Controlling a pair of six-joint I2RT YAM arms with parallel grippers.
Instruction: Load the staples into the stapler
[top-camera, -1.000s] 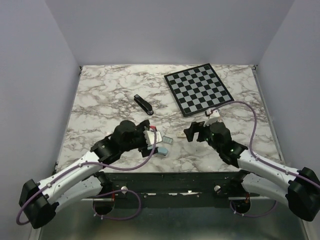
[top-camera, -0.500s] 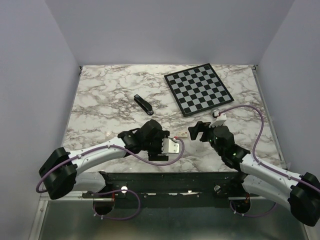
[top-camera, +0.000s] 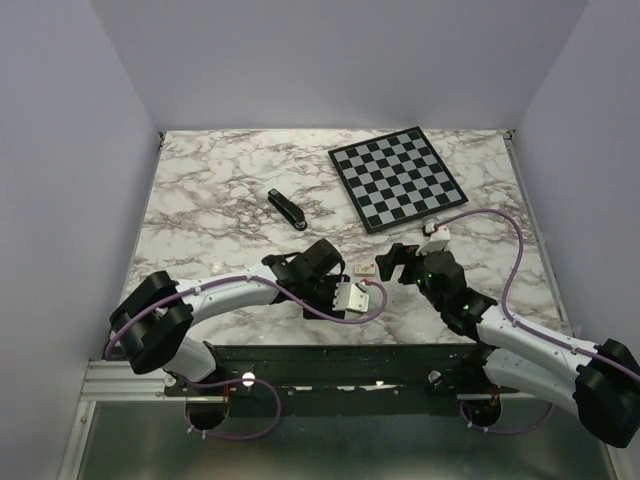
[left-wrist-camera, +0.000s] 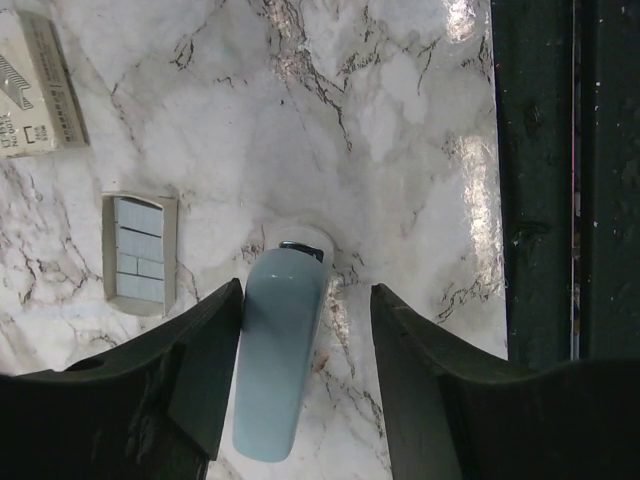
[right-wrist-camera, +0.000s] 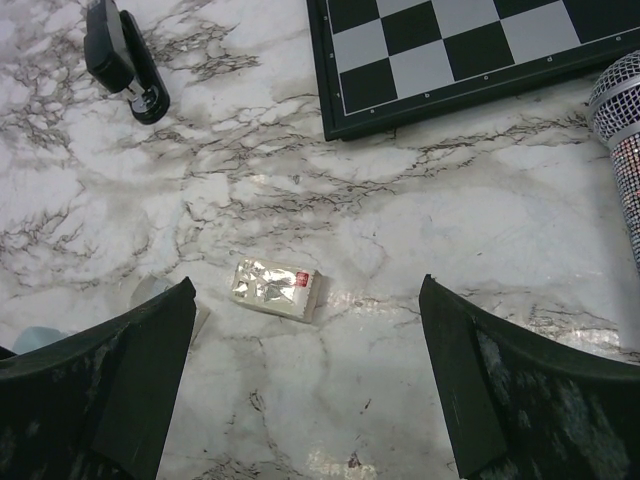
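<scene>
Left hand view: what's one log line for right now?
left hand: open, astride blue object | right hand: open, empty | stapler: untouched

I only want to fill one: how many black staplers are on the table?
1. The black stapler lies on the marble table, just left of the chessboard. Another could be hidden beneath the left arm or the right arm.

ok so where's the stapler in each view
top external: stapler mid-table, left of the chessboard.
right wrist: top left corner.
left wrist: not in it.
shared landmark: small cream box, seen in all three views.
</scene>
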